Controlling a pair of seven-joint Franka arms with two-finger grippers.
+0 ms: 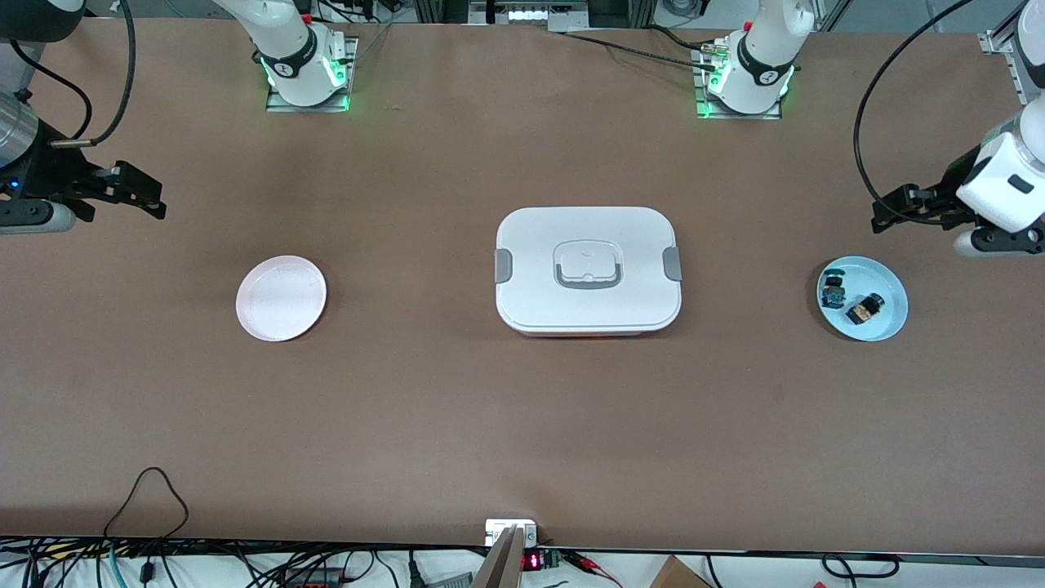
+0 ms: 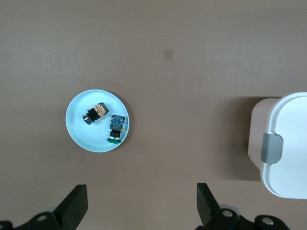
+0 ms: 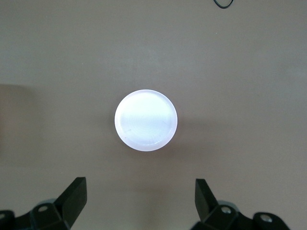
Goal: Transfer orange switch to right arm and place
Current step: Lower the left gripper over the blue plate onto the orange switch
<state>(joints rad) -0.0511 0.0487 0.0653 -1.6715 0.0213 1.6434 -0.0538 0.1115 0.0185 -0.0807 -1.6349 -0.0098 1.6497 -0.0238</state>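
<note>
Orange switch [image 1: 865, 309] seen on blue plate [image 1: 890, 322], beside blue switch [image 1: 833, 291], at left arm's end of worktop [image 1: 522, 425]. Left gripper [image 1: 886, 214] held over worktop near plate, wide open, empty. Right gripper [image 1: 143, 196] likewise at its end, pink plate [image 1: 281, 297] near it.

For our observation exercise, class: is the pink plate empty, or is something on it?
Empty. The pink plate shows only its bare pale surface in the front and right wrist views; both small components lie on the blue plate.
</note>
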